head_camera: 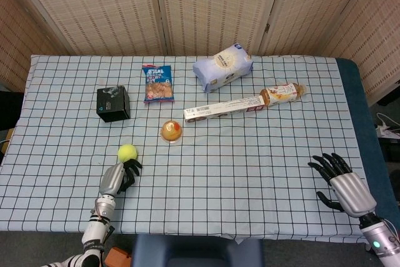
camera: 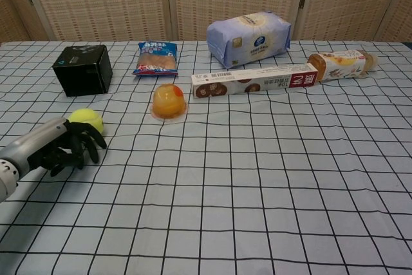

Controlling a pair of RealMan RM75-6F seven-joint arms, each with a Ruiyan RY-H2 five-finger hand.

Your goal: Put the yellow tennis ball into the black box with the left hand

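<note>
The back is closed off by a woven reed folding screen (head_camera: pixel 206 4) with pale wooden frames. The bench (head_camera: pixel 262 148) is draped in a light blue cloth gridded with black lines, slightly rippled. Everything is lit evenly, with soft shadows only.

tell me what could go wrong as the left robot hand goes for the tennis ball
1. The left robot hand has fingers at the yellow tennis ball but no clear grip, so a nudge could roll it away.
2. The black box looks clearly bigger than the ball, but a release off centre might bounce off.
</note>
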